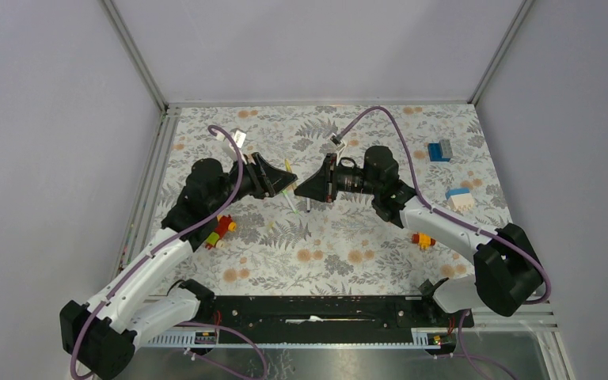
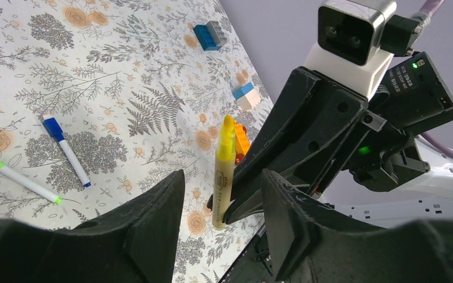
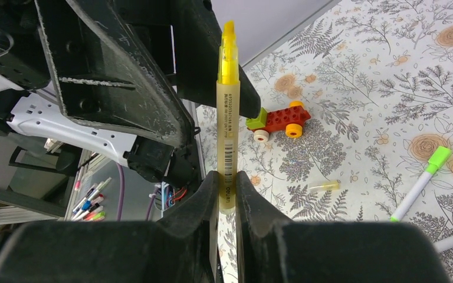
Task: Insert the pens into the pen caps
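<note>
Currently in my right claw (image 3: 227, 177): yellow highlighter (image 3: 227, 106), pinched tight low on the barrel, bare tip pointing up so that end is free for capping.
My left claw (image 2: 222, 177): spread wide, holding nothing, facing the highlighter.
Loose cap: a translucent yellowish cap (image 3: 324, 186) lies on the surface (image 3: 389, 71); I judge it belongs to this highlighter.
Other pens: green-capped pen (image 2: 15, 175) and blue-capped pen (image 2: 66, 151) lie near each other on the surface, apparently finished.
</note>
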### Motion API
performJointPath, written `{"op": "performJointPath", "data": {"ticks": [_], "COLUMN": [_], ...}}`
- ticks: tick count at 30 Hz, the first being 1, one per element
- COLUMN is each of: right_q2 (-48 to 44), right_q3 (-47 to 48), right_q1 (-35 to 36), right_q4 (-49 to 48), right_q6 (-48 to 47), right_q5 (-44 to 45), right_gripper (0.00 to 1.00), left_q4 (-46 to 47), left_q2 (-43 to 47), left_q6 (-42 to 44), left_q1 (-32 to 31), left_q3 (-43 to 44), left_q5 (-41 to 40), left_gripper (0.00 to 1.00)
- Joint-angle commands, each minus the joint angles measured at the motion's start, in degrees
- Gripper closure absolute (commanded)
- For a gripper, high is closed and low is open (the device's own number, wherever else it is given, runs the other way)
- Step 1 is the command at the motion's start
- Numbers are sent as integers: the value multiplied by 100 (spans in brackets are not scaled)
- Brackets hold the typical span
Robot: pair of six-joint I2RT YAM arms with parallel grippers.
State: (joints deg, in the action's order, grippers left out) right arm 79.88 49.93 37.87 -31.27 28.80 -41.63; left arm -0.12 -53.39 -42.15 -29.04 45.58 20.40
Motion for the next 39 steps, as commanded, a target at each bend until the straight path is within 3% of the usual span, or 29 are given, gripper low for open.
{"op": "performJointPath", "data": {"ticks": [1,10,13,15,17,18,20,21,23,39], "right_q2": [-155,-78,-55,-39,-29,-34,-52,-66,-63,317], "right_q3": [-28,-1,7,25,41,37,16,9,9,117], "right_q1": [68,95,107,120,122,124,128,120,123,169], "right_q4": [-472,-529,-579,-589,-585,-563,-573,-573,-580,-1006], "right_q6": [82,96,116,128,132,142,152,145,160,540], "right_q5": [-218,-377,-408,-413,-381,-322,-196,-163,-137,-127], "right_gripper": [100,100,100,100,100,88,52,39,30,36], "left_q4": [512,660,650,645,653,664,675,677,676,874], "left_q2": [-29,-115,-128,-129,-113,-97,-39,-14,39,284], "left_q6": [-101,-222,-215,-235,-292,-312,-343,-358,-387,-651], "left_q1": [-14,-20,-21,-19,-21,-23,-23,-23,-19,-23], "left_q3": [-22,-58,-67,-80,-97,-108,-134,-144,-167,-422], "left_q5": [166,218,219,190,159,137,95,68,35,-252], "left_gripper": [49,61,78,98,100,100,100,100,100,100]}}
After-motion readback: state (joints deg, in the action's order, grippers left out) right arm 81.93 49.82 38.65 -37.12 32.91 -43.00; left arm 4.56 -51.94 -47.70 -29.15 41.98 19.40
